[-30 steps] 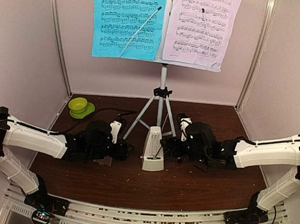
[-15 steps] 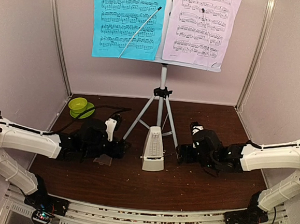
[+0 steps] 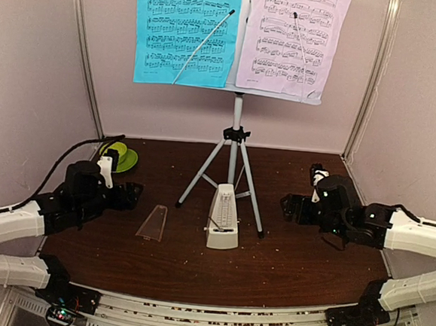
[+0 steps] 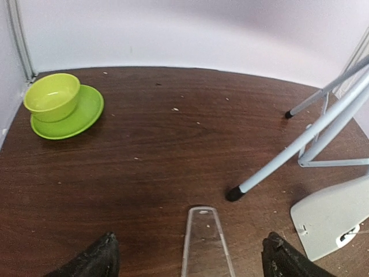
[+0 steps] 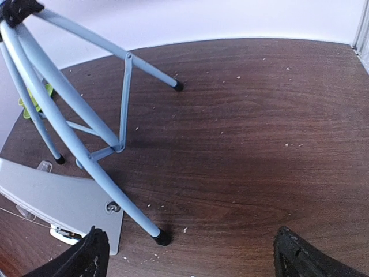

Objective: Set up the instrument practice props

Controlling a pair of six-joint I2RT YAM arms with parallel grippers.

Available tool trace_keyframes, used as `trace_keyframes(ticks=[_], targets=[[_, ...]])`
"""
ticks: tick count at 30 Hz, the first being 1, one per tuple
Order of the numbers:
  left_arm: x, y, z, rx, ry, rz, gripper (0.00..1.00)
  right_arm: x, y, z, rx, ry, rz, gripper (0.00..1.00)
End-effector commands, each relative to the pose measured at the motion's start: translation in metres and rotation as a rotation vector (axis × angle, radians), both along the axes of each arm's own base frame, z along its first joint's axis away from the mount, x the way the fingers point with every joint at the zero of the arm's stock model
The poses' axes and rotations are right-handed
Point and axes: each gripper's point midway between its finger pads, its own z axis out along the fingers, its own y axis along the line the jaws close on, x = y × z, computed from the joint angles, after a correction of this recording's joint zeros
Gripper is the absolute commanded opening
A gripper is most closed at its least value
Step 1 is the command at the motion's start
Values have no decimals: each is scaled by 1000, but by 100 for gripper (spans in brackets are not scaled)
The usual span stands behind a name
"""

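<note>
the stand [image 3: 236,127] is at far centre with the cyan page [image 3: 184,32] and lilac page [image 3: 292,37] on it, the metronome [image 3: 223,218] sits upright between its legs, the cover [image 3: 152,223] lies flat just left of the metronome, and the left gripper [image 4: 187,258] and right gripper [image 5: 195,257] hang released and empty, one on either side.

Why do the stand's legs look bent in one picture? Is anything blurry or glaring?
Right wrist view: a wide lens bows the tripod legs. Left wrist view: the same curving at the table's far edge; the dark fingers at the bottom look soft, probably too close to focus; the clear cover shows only faint highlights. Top view: sharp, evenly lit, soft shadows, no strong glare; the wall rails lean outward.
</note>
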Motion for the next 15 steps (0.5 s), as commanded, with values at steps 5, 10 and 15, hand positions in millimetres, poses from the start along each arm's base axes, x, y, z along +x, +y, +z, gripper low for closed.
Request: trace_keyframes(ticks=[5,10,15], targets=[[2,65,38,81,-1,147,98,7,-50,48,-14,-66,-54,100],[14,69,74,121,42,164,98,15,-62,95,-4,-137,-54,100],[31,51,106,101,59,117,98,20,-59,134,17,-193,-3,100]])
